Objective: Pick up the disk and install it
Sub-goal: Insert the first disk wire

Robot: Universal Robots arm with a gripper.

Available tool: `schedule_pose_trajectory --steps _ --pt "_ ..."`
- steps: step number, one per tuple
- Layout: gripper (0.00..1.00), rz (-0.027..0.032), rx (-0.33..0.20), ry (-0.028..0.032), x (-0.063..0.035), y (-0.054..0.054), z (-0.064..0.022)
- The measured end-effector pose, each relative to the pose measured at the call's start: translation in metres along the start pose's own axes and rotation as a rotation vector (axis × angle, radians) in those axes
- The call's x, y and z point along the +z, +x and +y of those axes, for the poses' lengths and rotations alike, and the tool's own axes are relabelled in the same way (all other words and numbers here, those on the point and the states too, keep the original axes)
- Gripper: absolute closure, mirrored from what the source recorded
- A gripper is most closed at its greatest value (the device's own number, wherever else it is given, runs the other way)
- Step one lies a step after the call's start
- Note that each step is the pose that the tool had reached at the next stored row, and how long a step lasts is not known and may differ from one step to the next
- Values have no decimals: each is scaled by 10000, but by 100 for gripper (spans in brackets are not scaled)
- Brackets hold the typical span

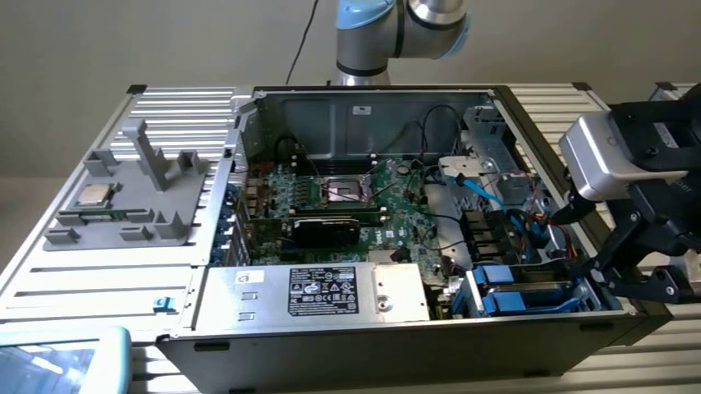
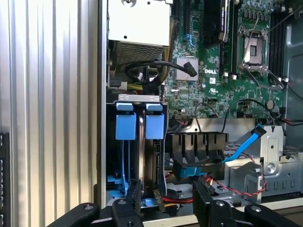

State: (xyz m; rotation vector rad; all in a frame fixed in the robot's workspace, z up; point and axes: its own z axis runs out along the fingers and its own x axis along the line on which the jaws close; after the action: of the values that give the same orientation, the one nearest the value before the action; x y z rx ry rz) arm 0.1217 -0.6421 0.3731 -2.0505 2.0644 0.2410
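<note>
The disk [image 2: 142,146] stands on edge in the drive cage at the case's front corner, clipped in a bright blue carrier [image 2: 155,126] with a second blue carrier [image 2: 125,126] beside it. In the exterior view the blue carriers [image 1: 513,289] sit low on the exterior view's right. My gripper [image 2: 168,204] is open, with its black fingers [image 2: 134,198] apart and nothing between them. It hovers over the case wall and the end of the cage [image 1: 625,275], not touching the carriers.
The open computer case [image 1: 362,332] holds a green motherboard [image 1: 362,201], a silver box with a black label [image 1: 328,291] and a blue cable [image 2: 244,144]. A grey fixture [image 1: 131,197] with a small silver chip [image 1: 92,194] lies on the ribbed table [image 1: 98,279].
</note>
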Motion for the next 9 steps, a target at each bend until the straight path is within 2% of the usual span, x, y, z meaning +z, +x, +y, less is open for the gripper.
schedule_pose_trajectory --steps 9 --pt "44 -165 -322 -92 93 91 5"
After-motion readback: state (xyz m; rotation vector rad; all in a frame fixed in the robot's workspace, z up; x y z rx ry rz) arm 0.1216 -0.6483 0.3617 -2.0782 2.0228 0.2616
